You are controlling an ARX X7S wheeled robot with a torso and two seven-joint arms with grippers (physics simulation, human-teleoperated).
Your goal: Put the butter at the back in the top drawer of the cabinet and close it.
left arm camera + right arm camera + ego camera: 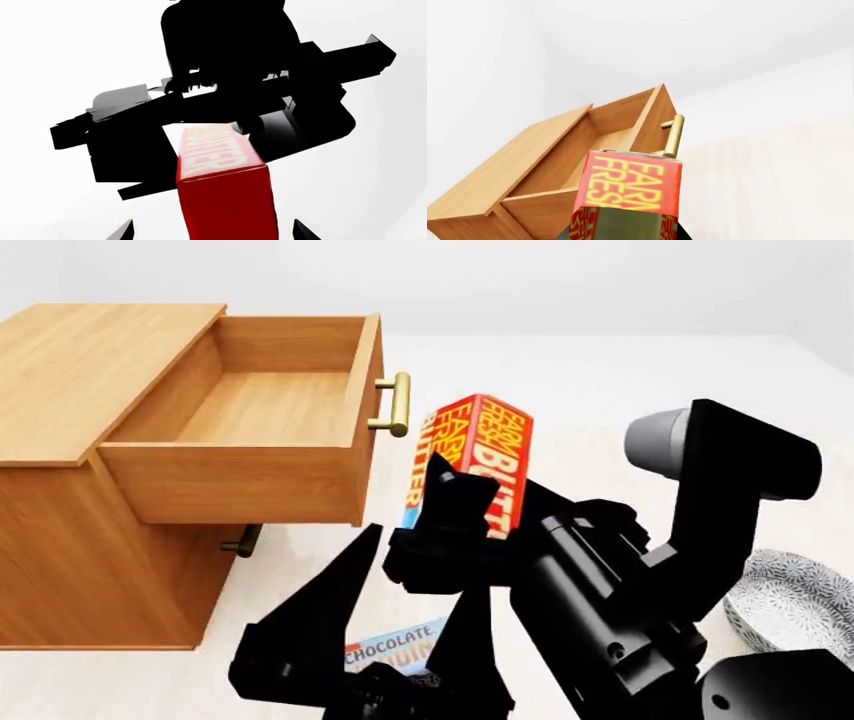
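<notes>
Pale floor [641, 380] carries my cabinet [80, 540], top drawer [254, 405] open; right claw [461, 525] grips butter [481, 455] beside its handle [391, 405]; left claw [400, 640] wide above pudding box [394, 645], patterned bowl [794, 600] nearby.

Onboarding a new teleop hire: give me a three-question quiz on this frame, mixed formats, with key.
1. True or false: the top drawer of the cabinet is pulled open and shows nothing inside.
2. Multiple choice: the butter is (A) lying inside the drawer, (B) held up in the right gripper outside the drawer, beside its brass handle, (C) resting on the patterned plate.
3. Fill in: the box partly hidden behind the left gripper reads "CHOCOLATE ____".

Key: 1 true; 2 B; 3 pudding (only part of the word shows).
</notes>
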